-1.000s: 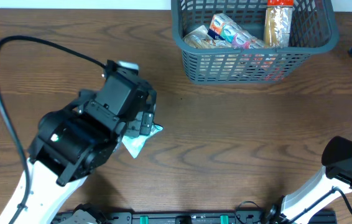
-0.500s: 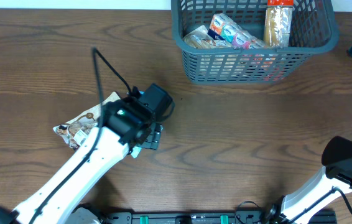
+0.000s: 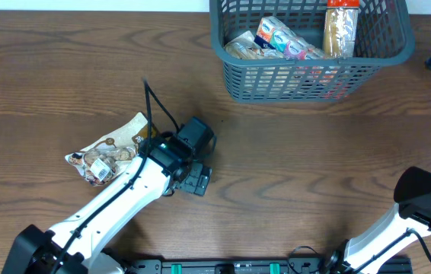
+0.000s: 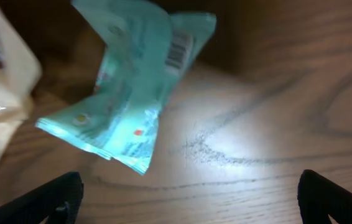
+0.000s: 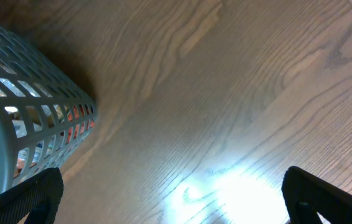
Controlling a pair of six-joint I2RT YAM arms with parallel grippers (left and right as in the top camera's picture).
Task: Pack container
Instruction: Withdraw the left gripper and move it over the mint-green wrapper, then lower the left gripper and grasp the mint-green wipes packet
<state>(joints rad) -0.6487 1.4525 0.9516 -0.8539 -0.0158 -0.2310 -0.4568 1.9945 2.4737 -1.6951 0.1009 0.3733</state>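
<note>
Container point(image 3: 299, 80) sits at the far edge of the desk point(image 3: 314, 167), toward the right, with several snack packets point(image 3: 276, 38) already inside it. Two packets lie loose on the desk well apart from it. One is a crumpled teal packet point(image 4: 132, 93) and the other a beige packet point(image 3: 109, 148) just beside it. Whether the two touch is hard to tell.

The left claw point(image 4: 191, 202) hangs low over the desk with its fingers spread wide and nothing between them. In the left wrist view the teal packet lies ahead of it and off to the left, not yet between the fingers. The step in hand looks like the pickup of that packet.

To do it well, the claw should move forward and leftward until the packet's bulky middle is centred between the fingers. It should then sink close to the desk before closing. Gripping the puffed body is likely safer than pinching the thin sealed edge, which may slip. The finger nearest the beige packet needs room, or it may drag both packets. After the grasp, a lift well above the thick rim seems wise before crossing over.

The right claw point(image 5: 176, 202) is also spread and empty, over bare desk next to the container's corner.
</note>
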